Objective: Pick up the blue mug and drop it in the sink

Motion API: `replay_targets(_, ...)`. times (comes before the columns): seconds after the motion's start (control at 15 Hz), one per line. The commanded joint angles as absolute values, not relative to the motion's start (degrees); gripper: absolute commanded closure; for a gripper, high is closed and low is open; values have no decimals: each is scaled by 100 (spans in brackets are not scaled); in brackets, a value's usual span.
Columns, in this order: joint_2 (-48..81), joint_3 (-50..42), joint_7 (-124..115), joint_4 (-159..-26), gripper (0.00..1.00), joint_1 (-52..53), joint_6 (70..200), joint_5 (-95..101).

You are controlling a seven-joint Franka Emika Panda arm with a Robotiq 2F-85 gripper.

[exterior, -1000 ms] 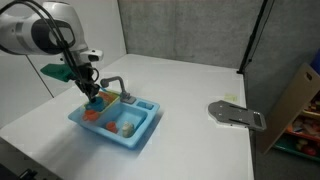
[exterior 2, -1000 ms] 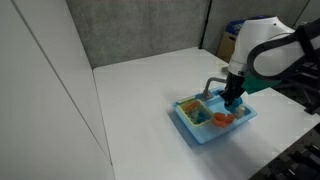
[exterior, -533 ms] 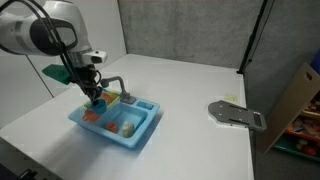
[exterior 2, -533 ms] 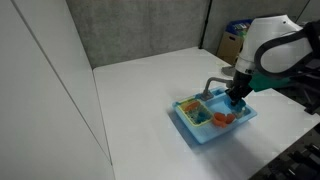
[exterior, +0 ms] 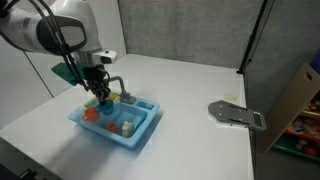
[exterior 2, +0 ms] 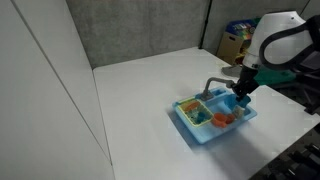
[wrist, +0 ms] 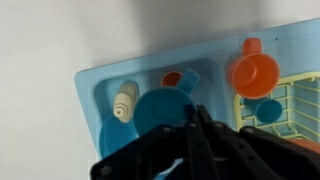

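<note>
Claw: black two-finger gripper is closed narrowly on the small round blue mug, which is held above the sink.
Sink: light-blue plastic toy sink; a mug released off-centre could be bounced off its rim.
Mug: thin-edge grip could be lost early; contact is hidden by the claw.
Toys: cream piece left of the mug cannot be identified.

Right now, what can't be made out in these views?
- Wrist view: gripper covers the blue mug's near rim; both blurred there.
- Wrist view: sink cut off by the right edge.
- Both exterior views: blue mug partly covered by the gripper.
- Exterior view: toys in the sink too small to name.
</note>
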State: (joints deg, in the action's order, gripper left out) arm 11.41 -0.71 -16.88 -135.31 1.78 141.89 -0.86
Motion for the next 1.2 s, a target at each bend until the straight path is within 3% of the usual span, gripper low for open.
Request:
replay_targets(0.0, 991, -139, -1467, -13535, 98, 47, 14030, -250)
replay_targets(1.13, 1138, -239, -1363, -13413, 95, -125, 14169, -553)
